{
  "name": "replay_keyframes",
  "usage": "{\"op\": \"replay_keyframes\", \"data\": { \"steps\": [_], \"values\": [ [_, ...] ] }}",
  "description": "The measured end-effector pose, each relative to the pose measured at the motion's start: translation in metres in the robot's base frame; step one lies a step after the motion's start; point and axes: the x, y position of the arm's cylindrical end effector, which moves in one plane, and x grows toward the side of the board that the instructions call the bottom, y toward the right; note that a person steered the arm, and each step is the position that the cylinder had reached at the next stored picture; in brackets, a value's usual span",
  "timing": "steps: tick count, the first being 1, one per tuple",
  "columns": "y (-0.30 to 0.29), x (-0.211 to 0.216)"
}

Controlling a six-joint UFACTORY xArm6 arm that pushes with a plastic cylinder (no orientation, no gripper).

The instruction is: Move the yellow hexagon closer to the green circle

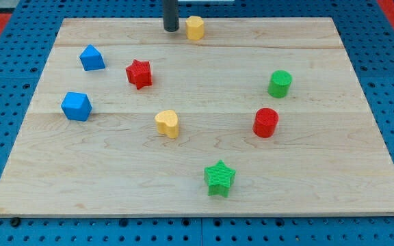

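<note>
The yellow hexagon (195, 27) sits near the top edge of the wooden board, at the view's top centre. The green circle (280, 83), a short cylinder, stands at the right of the board, well below and to the right of the hexagon. My tip (171, 30) is at the top of the board, just left of the yellow hexagon, with a small gap between them.
A red star (139, 73), a blue triangular block (92, 58) and a blue cube-like block (76, 106) lie at the left. A yellow heart (167, 124) is in the middle, a red cylinder (266, 122) below the green circle, a green star (219, 178) near the bottom.
</note>
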Motion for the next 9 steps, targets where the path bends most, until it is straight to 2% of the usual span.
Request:
{"op": "replay_keyframes", "data": {
  "steps": [1, 3, 5, 7, 9],
  "values": [
    [0.013, -0.003],
    [0.111, -0.012],
    [0.168, 0.037],
    [0.194, 0.022],
    [0.217, 0.046]
  ]
}}
